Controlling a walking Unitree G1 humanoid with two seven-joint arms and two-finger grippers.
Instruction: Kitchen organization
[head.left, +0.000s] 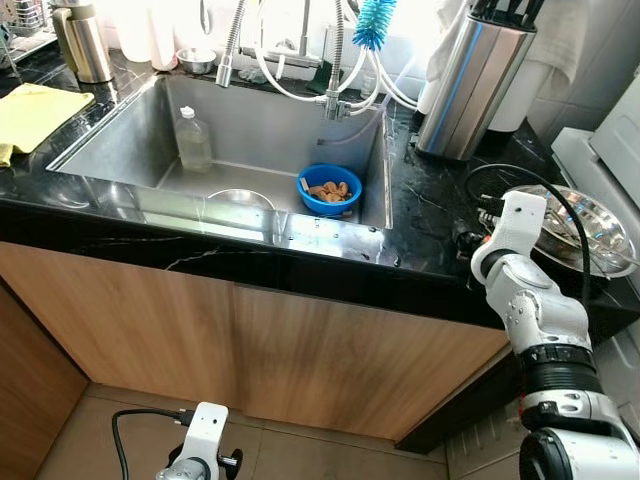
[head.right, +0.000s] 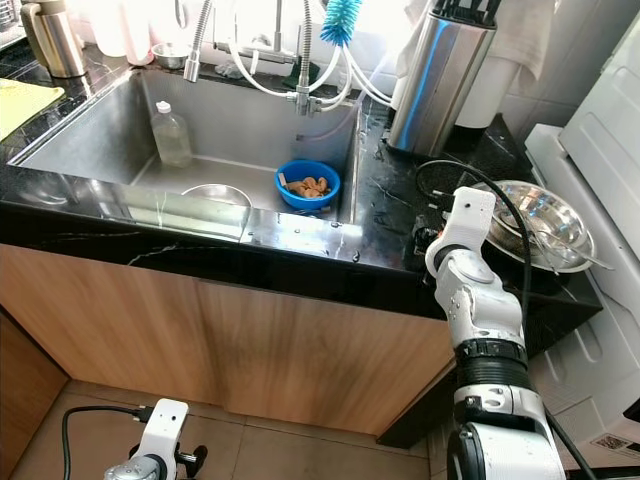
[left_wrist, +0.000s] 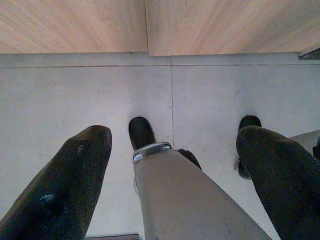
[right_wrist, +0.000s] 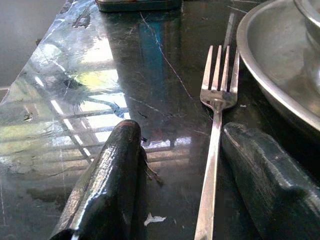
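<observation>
Resting low on the black table (right_wrist: 100, 75), the right hand (right_wrist: 182, 175) is held open, its fingers (right_wrist: 107, 185) spread to either side of a fork (right_wrist: 215, 130) that lies flat between them, ungripped. A steel bowl (right_wrist: 270, 65) is seen just beyond. The left hand (left_wrist: 175, 175) is hung open over the floor (left_wrist: 75, 90).

the right arm (head.left: 530, 300) is glossy white-silver with rounded segments, a black ribbed collar and a black cable, while both grippers have long, scuffed black fingers (right_wrist: 107, 185).
</observation>
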